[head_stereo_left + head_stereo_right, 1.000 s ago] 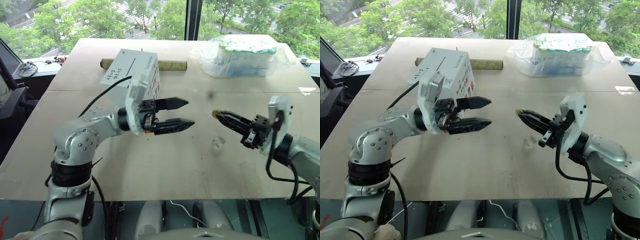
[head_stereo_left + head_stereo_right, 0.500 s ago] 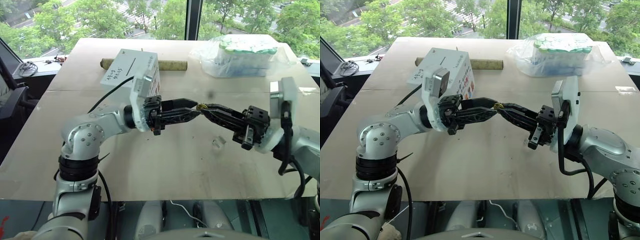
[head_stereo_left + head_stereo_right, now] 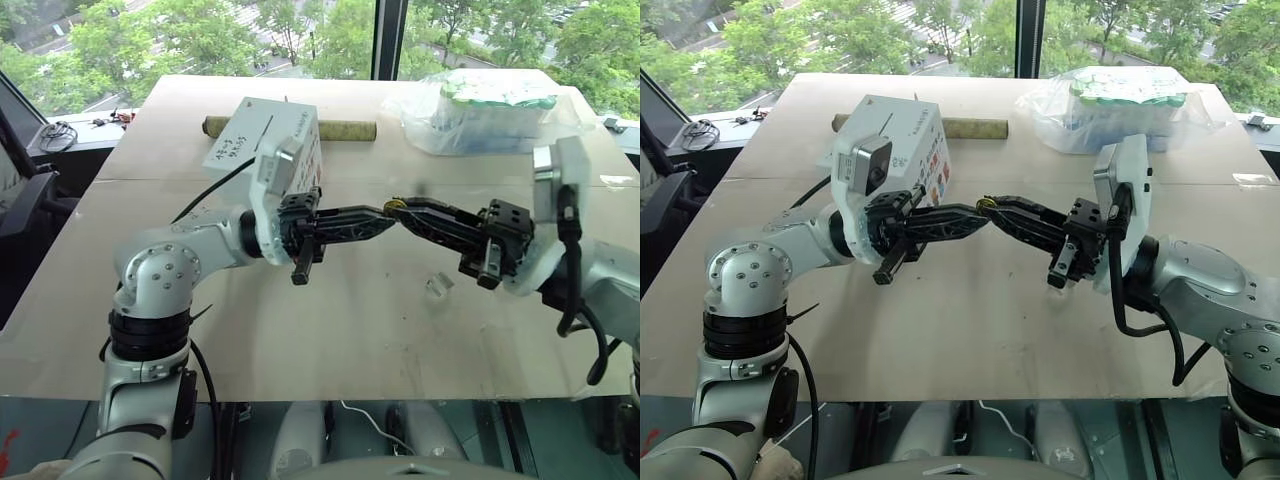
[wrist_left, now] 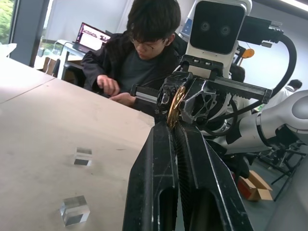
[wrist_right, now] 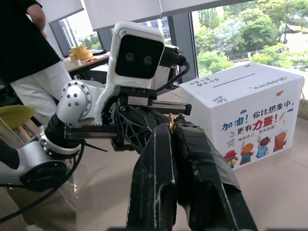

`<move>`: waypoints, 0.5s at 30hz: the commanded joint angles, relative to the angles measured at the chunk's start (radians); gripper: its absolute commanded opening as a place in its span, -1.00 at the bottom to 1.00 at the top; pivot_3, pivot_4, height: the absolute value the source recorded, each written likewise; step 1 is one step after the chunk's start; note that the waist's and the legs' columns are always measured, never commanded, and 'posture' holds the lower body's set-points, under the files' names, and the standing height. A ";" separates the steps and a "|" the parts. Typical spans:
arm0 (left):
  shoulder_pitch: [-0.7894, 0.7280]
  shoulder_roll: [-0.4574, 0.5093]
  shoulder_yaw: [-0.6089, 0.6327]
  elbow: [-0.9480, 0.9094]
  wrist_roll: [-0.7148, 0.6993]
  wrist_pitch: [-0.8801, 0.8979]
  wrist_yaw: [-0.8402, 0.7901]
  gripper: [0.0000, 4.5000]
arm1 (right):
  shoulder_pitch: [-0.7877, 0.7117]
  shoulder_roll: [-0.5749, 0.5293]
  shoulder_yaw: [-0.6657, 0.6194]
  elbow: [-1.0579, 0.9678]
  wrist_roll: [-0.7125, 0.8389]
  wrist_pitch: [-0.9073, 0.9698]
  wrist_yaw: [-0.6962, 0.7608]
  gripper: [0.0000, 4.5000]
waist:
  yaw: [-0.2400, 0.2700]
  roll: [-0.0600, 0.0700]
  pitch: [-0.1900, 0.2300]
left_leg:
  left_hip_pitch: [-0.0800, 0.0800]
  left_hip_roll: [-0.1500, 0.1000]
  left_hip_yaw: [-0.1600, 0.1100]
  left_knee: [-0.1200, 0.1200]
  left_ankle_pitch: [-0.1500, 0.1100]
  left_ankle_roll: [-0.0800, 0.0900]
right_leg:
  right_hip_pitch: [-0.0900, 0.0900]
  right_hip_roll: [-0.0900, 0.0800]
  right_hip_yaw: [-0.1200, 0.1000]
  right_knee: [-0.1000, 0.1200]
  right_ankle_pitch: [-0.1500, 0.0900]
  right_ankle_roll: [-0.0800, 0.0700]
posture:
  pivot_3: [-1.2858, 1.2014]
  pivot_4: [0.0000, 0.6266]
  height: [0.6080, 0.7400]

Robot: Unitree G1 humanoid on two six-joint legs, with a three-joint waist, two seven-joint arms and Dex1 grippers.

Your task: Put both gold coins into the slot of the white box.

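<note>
Above the counter [image 3: 330, 330], both grippers meet tip to tip, jaws pinched on one small shiny gold coin [image 3: 397, 207]. Left gripper [image 3: 388, 219] seemingly grips it too; right gripper [image 3: 402, 211] faces it. The white cardboard box [image 3: 262, 140] lies behind the left arm.

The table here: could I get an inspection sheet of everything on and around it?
Surface: pale wooden table.
Job's things: white cardboard box with thin dark slot, rear left; one small gold coin pinched above the table.
Clutter: brown cardboard tube, clear plastic bag of white-green containers, two small clear plastic cubes.
Grippers: left gripper and right gripper meet tip to tip, both shut on the coin.
Cables: black cable on each arm.
Surroundings: windows onto green trees; a seated person.
</note>
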State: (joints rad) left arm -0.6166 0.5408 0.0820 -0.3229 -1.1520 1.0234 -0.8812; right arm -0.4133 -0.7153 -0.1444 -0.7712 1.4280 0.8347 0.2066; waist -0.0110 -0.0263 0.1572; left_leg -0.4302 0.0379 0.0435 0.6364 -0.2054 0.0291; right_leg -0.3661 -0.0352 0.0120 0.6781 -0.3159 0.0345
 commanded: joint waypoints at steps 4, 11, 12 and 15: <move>-0.014 -0.010 0.034 -0.010 -0.019 -0.030 0.029 -1.00 | 0.037 -0.059 -0.041 -0.018 0.028 -0.040 0.075 -0.27 | 0.000 0.000 0.000 | 0.000 0.000 0.000 0.000 0.000 0.000 | 0.000 0.000 0.000 0.000 0.000 0.000 | 0.03 -0.52 1.00; -0.002 -0.013 0.069 -0.032 -0.019 -0.053 0.088 -1.00 | 0.080 -0.114 -0.100 0.001 -0.057 -0.071 0.132 0.34 | 0.001 0.000 0.000 | 0.000 0.000 0.000 0.000 0.000 0.000 | 0.000 0.000 0.000 0.000 0.000 0.000 | 0.03 -0.52 1.00; 0.000 -0.013 0.072 -0.035 -0.018 -0.056 0.098 -1.00 | 0.084 -0.120 -0.104 0.002 -0.081 -0.077 0.135 0.34 | 0.001 0.000 0.000 | 0.000 0.000 0.000 0.000 0.000 0.000 | 0.000 0.000 0.000 0.000 0.000 0.000 | 0.03 -0.52 1.00; -0.007 -0.024 0.099 -0.049 0.017 -0.098 0.184 -1.00 | 0.093 -0.163 -0.125 0.006 -0.205 -0.109 0.192 0.34 | 0.000 0.000 0.000 | 0.000 0.000 0.000 0.000 0.000 0.000 | 0.000 0.000 0.000 0.000 0.000 0.000 | 0.03 -0.52 1.00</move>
State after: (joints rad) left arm -0.6154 0.5205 0.1423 -0.3311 -1.1464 0.9680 -0.7514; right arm -0.3259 -0.8460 -0.2179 -0.7605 1.2997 0.7712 0.3511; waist -0.0108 -0.0264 0.1573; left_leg -0.4304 0.0378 0.0436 0.6364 -0.2055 0.0292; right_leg -0.3661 -0.0349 0.0121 0.6778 -0.3159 0.0346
